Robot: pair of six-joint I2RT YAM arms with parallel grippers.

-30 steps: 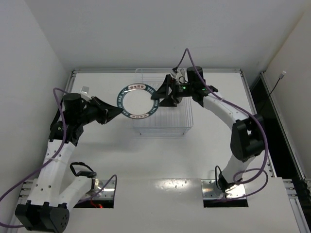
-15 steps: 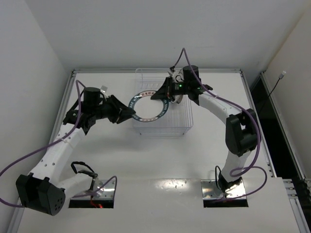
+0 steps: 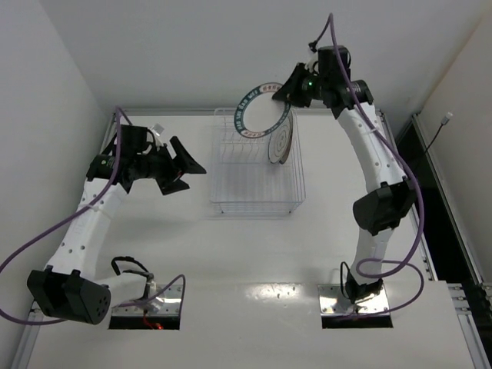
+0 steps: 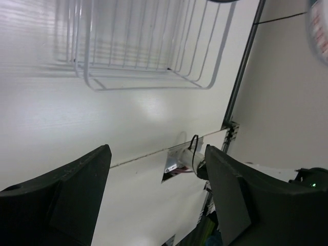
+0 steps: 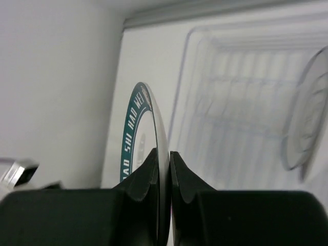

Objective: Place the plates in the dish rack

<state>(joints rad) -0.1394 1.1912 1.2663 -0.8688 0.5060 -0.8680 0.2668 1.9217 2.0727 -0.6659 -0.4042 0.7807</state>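
Note:
The plate with the dark teal lettered rim [image 3: 261, 110] hangs in the air above the far edge of the clear dish rack [image 3: 254, 206], tilted on edge. My right gripper [image 3: 292, 89] is shut on its rim. In the right wrist view the plate [image 5: 137, 128] runs edge-on between the fingers of that gripper [image 5: 164, 156], with the rack [image 5: 230, 128] below. A second, pale plate [image 3: 280, 142] stands on edge in the rack's far right part [image 5: 306, 123]. My left gripper [image 3: 191, 165] is open and empty, left of the rack. Its wrist view shows the gripper [image 4: 156, 195] and the rack's wires [image 4: 148, 87].
The right arm's base plate [image 3: 355, 306] and the left arm's base plate [image 3: 146, 311] sit at the near edge of the white table. A dark table frame [image 4: 243, 66] borders the table on the right. White walls close in on the left and at the back.
The left gripper opened and let go of the teal-rimmed plate. The right gripper shut on the plate and lifted it up and back over the rack.

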